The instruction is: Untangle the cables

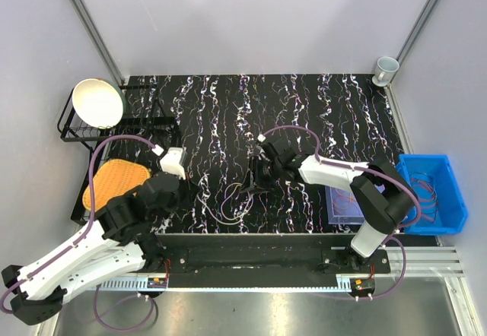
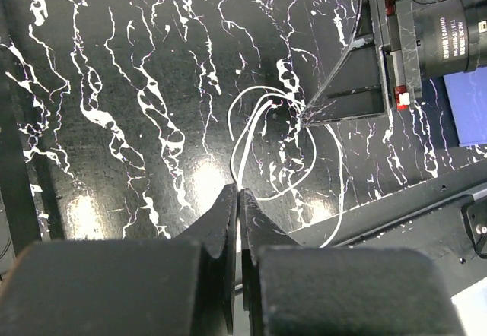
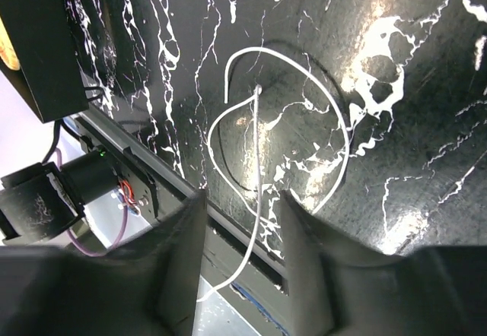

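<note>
Nearest the lens, at the bottom centre of the left wrist view, the left gripper (image 2: 238, 193) has its fingers pressed together. A strand of the cable (image 2: 237, 150) runs right up to their tips, but I cannot tell whether it is pinched there. The cable is a thin pale wire lying in overlapping loops on the black marbled table (image 1: 304, 108), at lower centre of the top view. The right gripper (image 3: 242, 199) is down at the loops with its fingers spread wide, one either side of a straight strand.

This looks like the loosening step. The next move likely calls for the right fingers to close on that one strand only, then draw it gently away from the left so the crossings open. At far right of the top view, a blue bin (image 1: 449, 170) holds other wires.
</note>
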